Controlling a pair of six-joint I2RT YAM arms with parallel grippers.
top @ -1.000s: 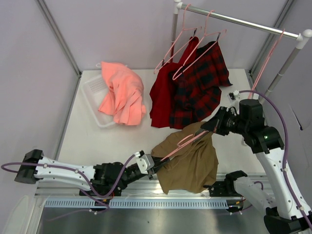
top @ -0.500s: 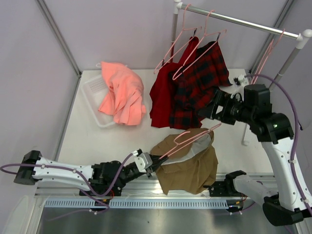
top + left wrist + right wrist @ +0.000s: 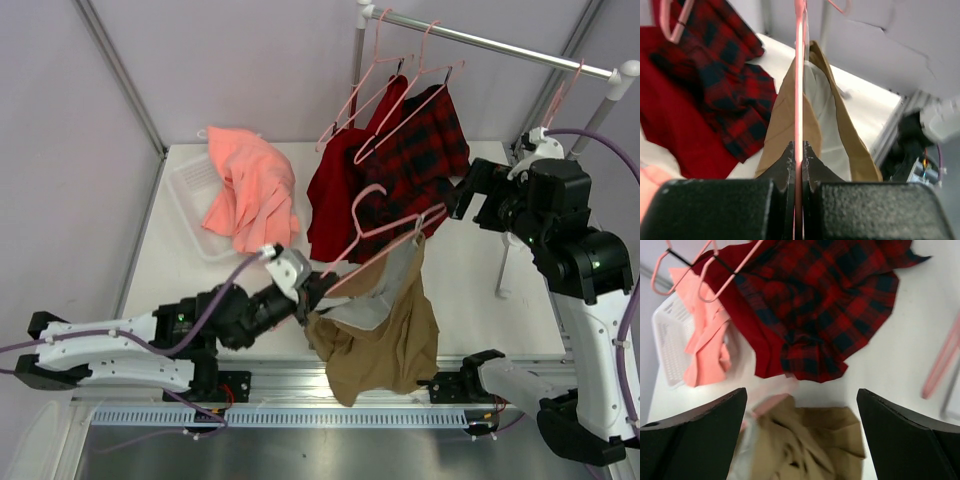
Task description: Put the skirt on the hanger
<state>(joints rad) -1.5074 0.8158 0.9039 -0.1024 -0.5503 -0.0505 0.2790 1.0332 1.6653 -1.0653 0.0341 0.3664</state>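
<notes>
Two pincers, two stories: your left pincer is clamping tight on the hanger wire, holding it tilted above the worktop with the skirt draping off it. Farther back, your right pincer is hanging wide open, gripping nothing, near the plaid garment.

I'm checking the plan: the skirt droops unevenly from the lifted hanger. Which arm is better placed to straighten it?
Right, probably: the right pincer is open and free near the far end of the hanger; the left pincer is shut on the hanger, holding the skirt up.
</notes>
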